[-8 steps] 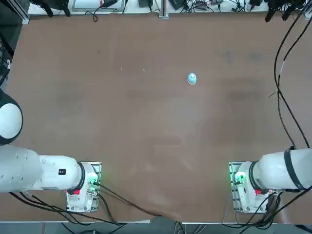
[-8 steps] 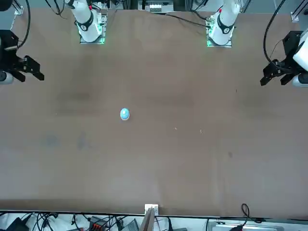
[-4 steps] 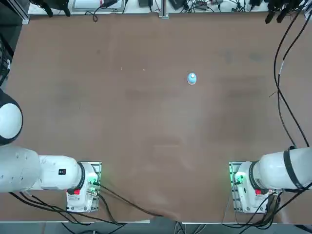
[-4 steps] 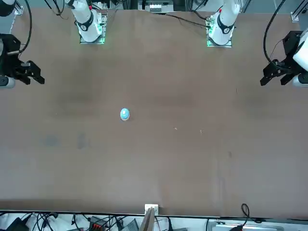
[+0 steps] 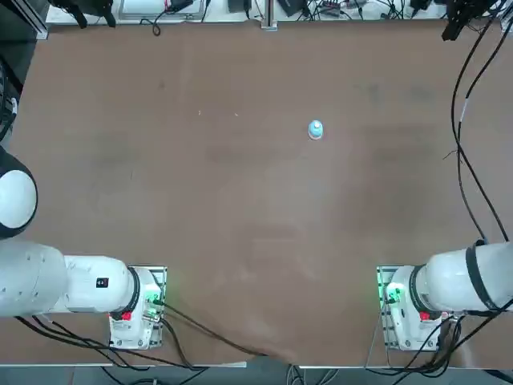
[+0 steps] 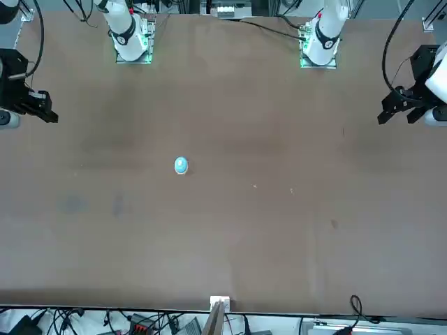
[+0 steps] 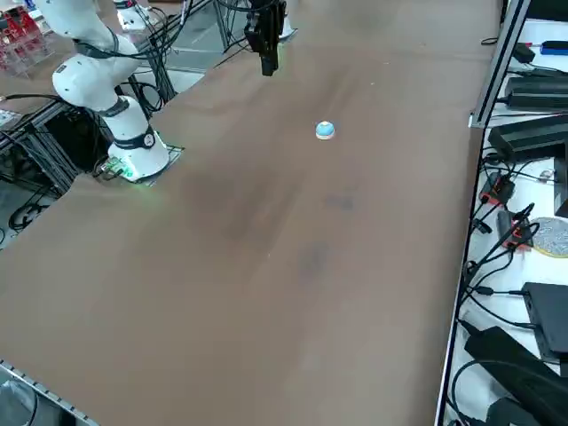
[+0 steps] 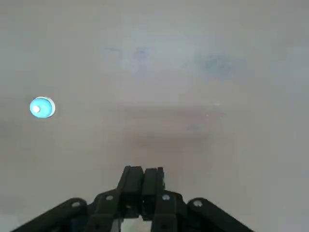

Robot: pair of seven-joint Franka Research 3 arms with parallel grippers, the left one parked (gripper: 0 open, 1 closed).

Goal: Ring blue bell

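Small round light-blue bell [image 5: 315, 129] with pale top button, alone on brown tabletop [image 5: 240, 224], right claw [image 8: 143, 181] pressed together, high, well apart, wrist view shows both fingers touching.

Blue bell [image 6: 181, 165] alone mid-bench [image 6: 279, 230]; right gripper [image 6: 47, 116], jaws closed, empty, high up, well apart from bell.

A bare brown table [image 5: 240, 208] fills the scene. Black cables [image 7: 497, 266] and power adapters [image 7: 532, 133] lie along a white ledge [image 7: 461, 346] just beside its far edge. A metal frame [image 7: 35, 133] stands beside the opposite edge.
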